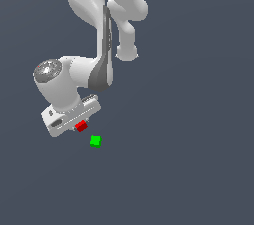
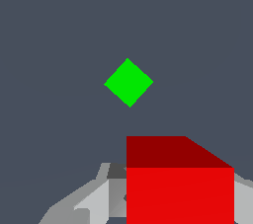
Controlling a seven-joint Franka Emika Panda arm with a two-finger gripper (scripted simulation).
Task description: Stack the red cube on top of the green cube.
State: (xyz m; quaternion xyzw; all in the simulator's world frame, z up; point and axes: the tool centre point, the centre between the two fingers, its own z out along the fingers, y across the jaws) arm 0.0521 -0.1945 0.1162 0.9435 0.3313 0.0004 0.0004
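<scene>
While the arm hangs over the dark floor, the scene reads as follows.

Red cube: the red cube (image 1: pixel 82 126) sits at the tip of the gripper (image 1: pixel 79 124), touching its white body on the side that faces the green cube (image 1: pixel 96 141). In the wrist view the red cube (image 2: pixel 180 181) fills the near foreground, with one bright face and a darker face above it.

Green cube: it lies on the floor just beside the red cube, apart from it, down and toward the exterior view's right. In the wrist view the green cube (image 2: pixel 129 82) shows as a diamond, turned about a quarter-turn's half against the red cube's edges, and well clear of it.

Gripper: grey finger parts (image 2: pixel 94 201) show beside the red cube in the wrist view, with another grey piece on its far side, so the fingers stand closed around the red cube.

Arm: the white arm (image 1: pixel 94 26) rises from the gripper, away from the green cube.

Floor: the plain dark grey-blue floor (image 1: pixel 188 159) surrounds the green cube on all sides.
</scene>
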